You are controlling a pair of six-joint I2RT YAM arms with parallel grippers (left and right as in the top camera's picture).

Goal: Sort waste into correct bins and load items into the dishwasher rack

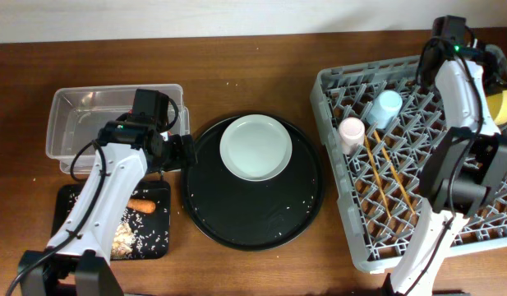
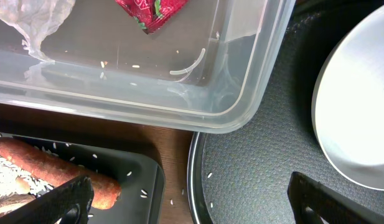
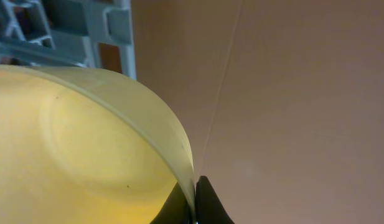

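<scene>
The tub [image 2: 241, 81] is clear, glossy plastic; the wrapper [image 2: 151, 12] is shiny and creased. The round tray [image 2: 254, 168] has a matt, pebbled black surface, the plate [image 1: 255, 146] a smooth sheen. The rack [image 1: 331, 82] is grey plastic, the chopsticks [image 1: 378, 167] wood, the bowl [image 3: 79, 155] smooth yellow.

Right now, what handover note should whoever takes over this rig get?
Left gripper open, empty, between clear tub and round black tray. Right gripper shut on rim of yellow bowl, at right edge of dishwasher rack.
Done: tissue and red wrapper in tub; carrot stick and scraps in small black tray; pink cup, blue cup, chopsticks in rack.
Left: seat the bowl, load the plate from the round tray.
</scene>
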